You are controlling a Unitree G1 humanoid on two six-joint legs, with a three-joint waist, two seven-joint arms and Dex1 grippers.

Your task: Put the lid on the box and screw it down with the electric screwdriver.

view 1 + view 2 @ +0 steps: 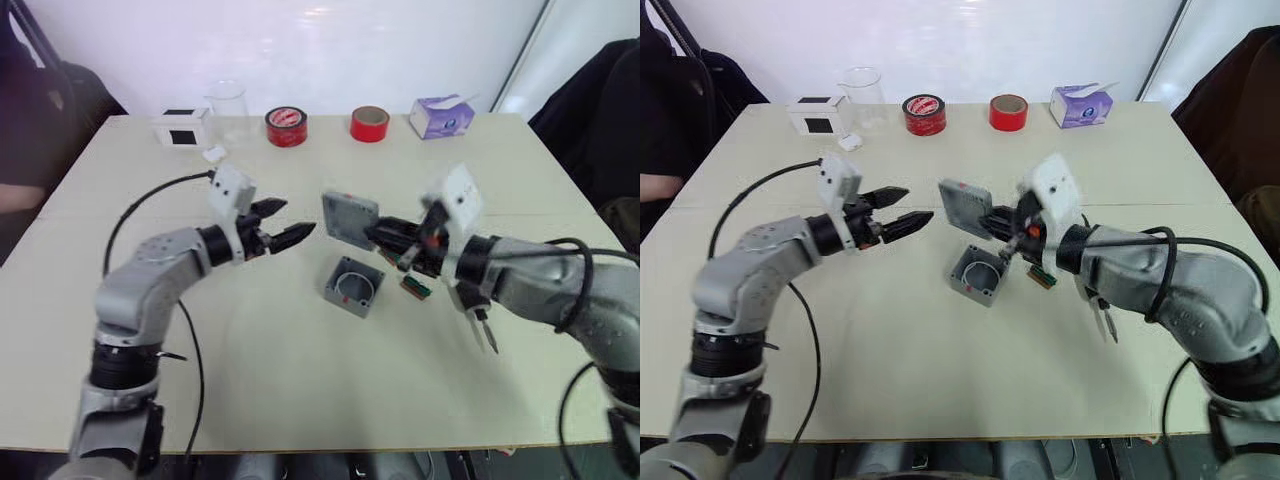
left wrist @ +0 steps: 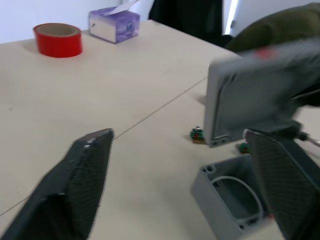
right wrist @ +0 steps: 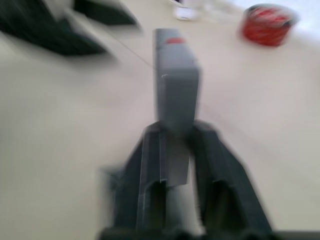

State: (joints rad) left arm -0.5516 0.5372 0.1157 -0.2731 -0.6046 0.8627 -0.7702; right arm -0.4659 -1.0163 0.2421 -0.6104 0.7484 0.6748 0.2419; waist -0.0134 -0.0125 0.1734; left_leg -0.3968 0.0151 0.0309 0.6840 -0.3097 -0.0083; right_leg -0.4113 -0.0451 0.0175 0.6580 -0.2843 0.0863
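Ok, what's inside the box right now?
The box sits open on the table, with a white wire loop curving inside. The near wall hides part of the floor. The lid is in the right claw.

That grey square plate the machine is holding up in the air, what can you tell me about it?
The lid is a flat grey square cover that looks like plastic, with a shallow rim and small corner holes. The right gripper pinches it by one edge, holding it on edge and tilted, clear of the table, just above and behind the open grey box. Nothing else touches it.

Lab/workshop, bench table (image 1: 300, 400), tape rolls (image 1: 286, 127)
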